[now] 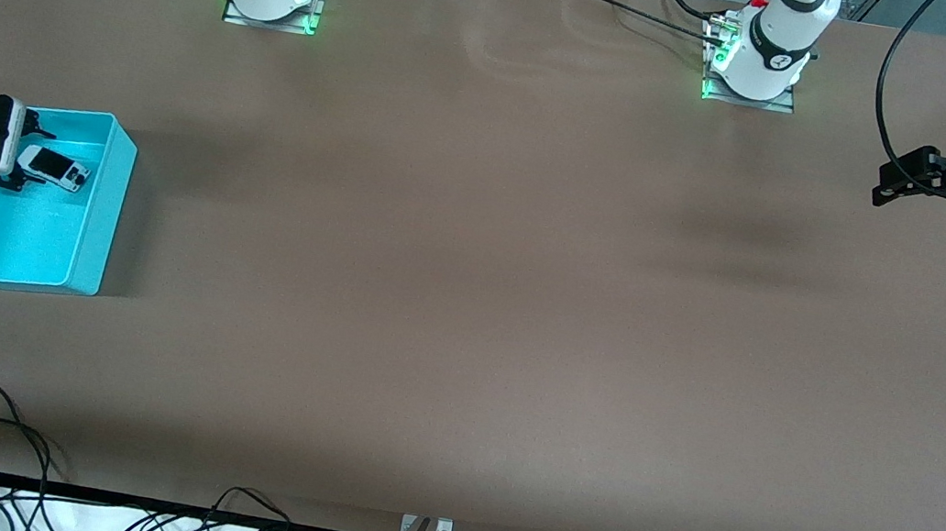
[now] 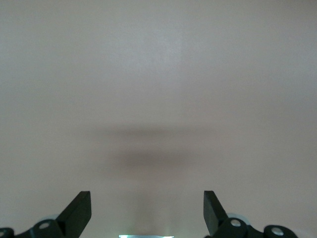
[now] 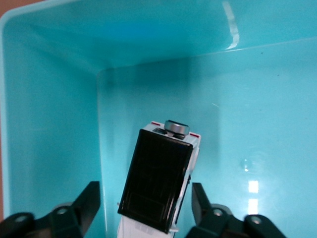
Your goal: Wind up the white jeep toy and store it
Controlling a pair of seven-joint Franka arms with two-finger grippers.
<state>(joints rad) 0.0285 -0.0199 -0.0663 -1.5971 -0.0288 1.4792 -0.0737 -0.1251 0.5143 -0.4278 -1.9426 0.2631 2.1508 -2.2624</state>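
Brown table (image 1: 468,302) — turquoise bin (image 1: 92,240) holds white jeep toy (image 1: 54,167).

White jeep toy (image 1: 54,167) (black roof), turquoise bin (image 1: 93,235)

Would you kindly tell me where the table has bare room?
Bare brown table runs from the turquoise bin to the waiting left gripper. The bin is crowded: the right gripper, jaws open, straddles the white jeep toy.

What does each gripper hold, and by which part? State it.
Nothing. The right gripper stands open around the white jeep toy in the turquoise bin; the left gripper is open, empty.
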